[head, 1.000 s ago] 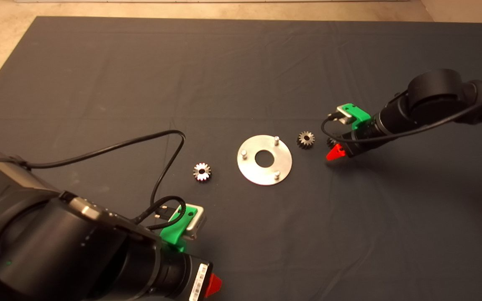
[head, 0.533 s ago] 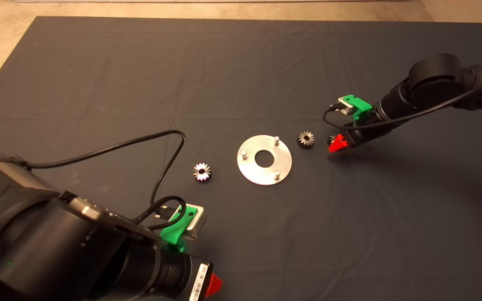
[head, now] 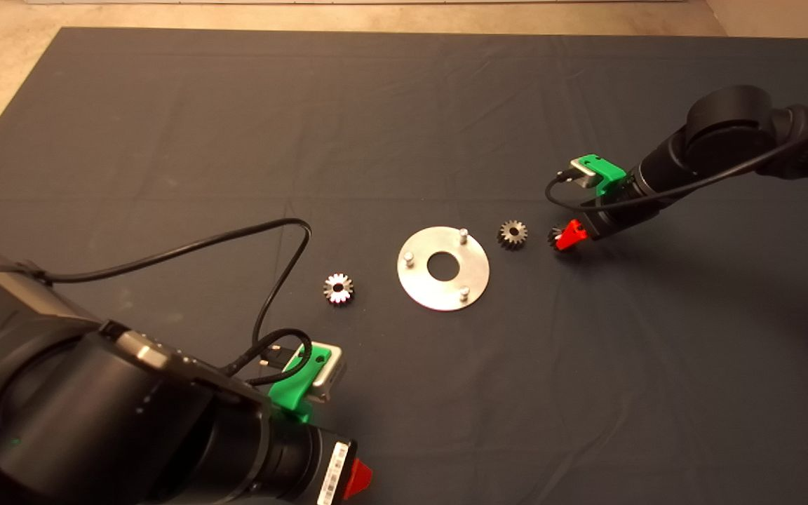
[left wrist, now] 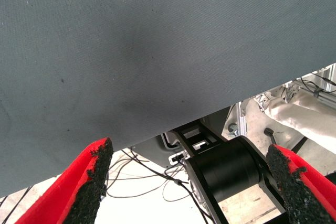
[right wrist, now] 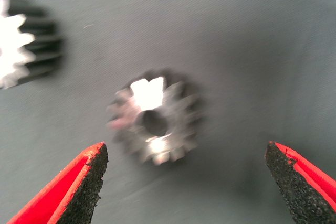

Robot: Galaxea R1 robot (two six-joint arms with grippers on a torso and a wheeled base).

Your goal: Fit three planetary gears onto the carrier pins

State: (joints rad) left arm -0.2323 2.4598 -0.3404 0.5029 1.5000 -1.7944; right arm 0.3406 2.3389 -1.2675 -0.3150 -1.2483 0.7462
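1. Right tool (head: 564,238) has moved since a second ago: it sat lower on the mat then, and now its red tip is close to the far-right gear (head: 556,235).
2. Right arm (head: 726,133) has swung across with it; the other gears and the disc have not shifted.
3. Right tool (right wrist: 184,182), wrist view: fingers spread wide, black pads (right wrist: 89,182) well apart, nothing held. The far-right gear (right wrist: 155,116) lies flat on the mat in front of the gap between them, touching neither pad.
4. Second gear (right wrist: 23,40) shows at the edge of that view, just beside the first. From above, this second gear (head: 513,233) lies between the far-right gear and the silver disc (head: 443,268), close to the disc rim.
5. Three carrier pins (head: 463,232) stand bare on the disc; no gear is on any of them.
6. Third gear (head: 338,288) lies on the far side of the disc, apart from it, shiny face up.
7. Left tool (head: 358,479) is parked at the lower left edge of the mat (head: 404,105). In its wrist view the left tool (left wrist: 189,182) has its fingers wide apart and empty, over the mat's edge.
8. A black cable (head: 264,238) loops over the mat near the third gear, not touching it.
9. Nothing stands between the right tool and the far-right gear.
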